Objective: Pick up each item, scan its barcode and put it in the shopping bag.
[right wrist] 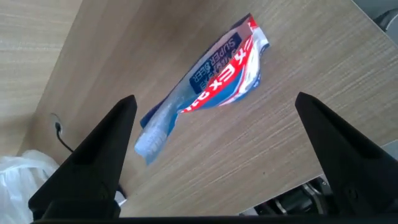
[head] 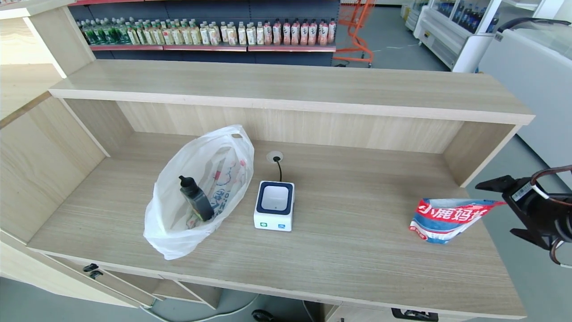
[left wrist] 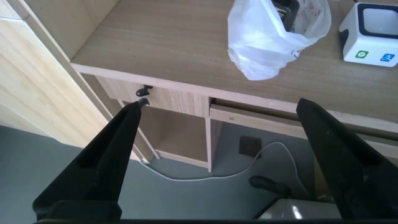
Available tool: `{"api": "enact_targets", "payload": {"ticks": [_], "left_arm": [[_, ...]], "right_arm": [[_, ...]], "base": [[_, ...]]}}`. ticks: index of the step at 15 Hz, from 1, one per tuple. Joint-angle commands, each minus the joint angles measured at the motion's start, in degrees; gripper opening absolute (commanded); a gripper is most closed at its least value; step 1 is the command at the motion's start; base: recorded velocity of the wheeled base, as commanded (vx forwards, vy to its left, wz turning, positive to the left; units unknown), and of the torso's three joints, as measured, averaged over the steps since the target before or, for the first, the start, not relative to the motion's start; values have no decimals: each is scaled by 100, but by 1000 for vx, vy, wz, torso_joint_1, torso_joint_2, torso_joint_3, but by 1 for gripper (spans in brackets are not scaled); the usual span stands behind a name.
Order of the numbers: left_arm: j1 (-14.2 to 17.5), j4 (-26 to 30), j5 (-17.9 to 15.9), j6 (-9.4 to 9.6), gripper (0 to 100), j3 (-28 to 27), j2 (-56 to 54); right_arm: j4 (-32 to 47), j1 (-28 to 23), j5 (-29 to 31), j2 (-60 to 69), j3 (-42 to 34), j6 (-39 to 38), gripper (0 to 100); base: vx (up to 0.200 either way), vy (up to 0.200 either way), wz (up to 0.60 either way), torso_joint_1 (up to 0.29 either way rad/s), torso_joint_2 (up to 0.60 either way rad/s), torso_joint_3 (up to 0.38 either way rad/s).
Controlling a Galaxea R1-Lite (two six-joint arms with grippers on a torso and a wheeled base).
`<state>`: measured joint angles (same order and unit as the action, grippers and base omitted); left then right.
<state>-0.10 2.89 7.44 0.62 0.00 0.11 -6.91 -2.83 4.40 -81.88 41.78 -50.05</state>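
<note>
Right wrist view: the right jaws stand open facing the pouch (right wrist: 211, 74) at the table's (right wrist: 292, 162) right edge; better to pinch its flat top seam.

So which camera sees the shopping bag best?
The head view: the whole shopping bag lies open, bottle inside. The left wrist view cuts off its open end; the right wrist view catches just a corner.

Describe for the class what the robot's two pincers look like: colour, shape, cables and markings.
Both are matt black. The left pincer has two flat fingers that taper to blunt points, and the right pincer has the same shape. Dark reddish cables loop at the right wrist, beside a small white label.
</note>
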Motion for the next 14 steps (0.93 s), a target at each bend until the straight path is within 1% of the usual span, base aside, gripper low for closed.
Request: {"api": "enact_targets", "payload": {"ticks": [1, 3, 6, 8, 9, 10, 12, 14], "left_arm": [[1, 1, 3, -1, 100, 0, -2], [1, 1, 3, -1, 100, 0, -2], [1, 1, 3, -1, 100, 0, -2], [1, 1, 3, -1, 100, 0, -2], [1, 1, 3, -1, 100, 0, -2], [1, 1, 3, -1, 100, 0, -2], [1, 1, 3, -1, 100, 0, -2], [1, 1, 3, -1, 100, 0, -2]], "right_arm": [[-276, -42, 35, -662, 41, 4, 100], [-856, -34, 43, -1207, 50, 31, 100], [-1304, 37, 35, -1875, 85, 268, 100], [-1708, 54, 35, -2235, 138, 295, 100], [-1954, 63, 35, -2411, 138, 374, 0], [-2095, 72, 35, -2578, 138, 558, 0], [-2121, 133, 35, -2763, 147, 901, 0], [-2139, 230, 70, -2772, 190, 1402, 0]], "base": [[0, 0, 0, 0, 0, 0], [0, 0, 0, 0, 0, 0], [0, 0, 0, 0, 0, 0], [0, 0, 0, 0, 0, 0], [0, 0, 0, 0, 0, 0], [0, 0, 0, 0, 0, 0], [0, 0, 0, 0, 0, 0], [0, 0, 0, 0, 0, 0]]}}
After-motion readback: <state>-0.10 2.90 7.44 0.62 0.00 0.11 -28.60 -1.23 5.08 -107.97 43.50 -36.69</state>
